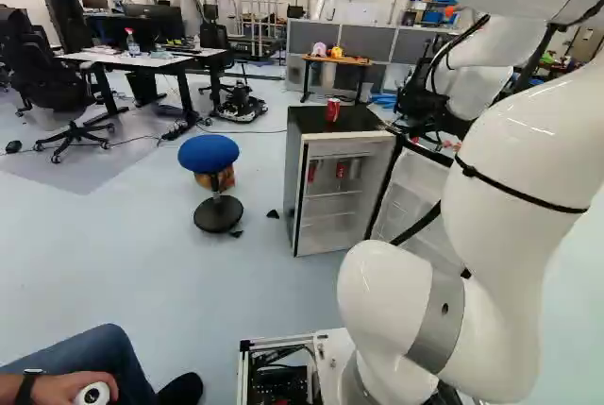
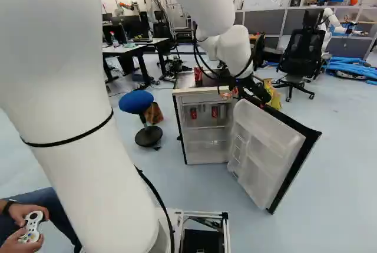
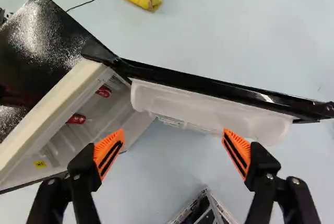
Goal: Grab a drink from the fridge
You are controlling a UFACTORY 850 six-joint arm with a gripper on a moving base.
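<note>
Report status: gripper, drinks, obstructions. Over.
Gripper open, nothing held. Red cans inside fridge, top can standing on it. Door open ahead of gripper, might crowd the approach. Over.

Two red cans [image 2: 193, 113] stand upright on an upper shelf inside a black-topped fridge [image 2: 194, 90], door [image 2: 272, 147] wide open; another red can [image 1: 332, 109] stands on top.

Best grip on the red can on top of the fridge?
I'd take the can round mid-body, open pincer coming in level from the fridge's open front, one finger to each side. It stands upright on the fridge top, its round sides exposed, and no neighbour shows close beside it.
</note>
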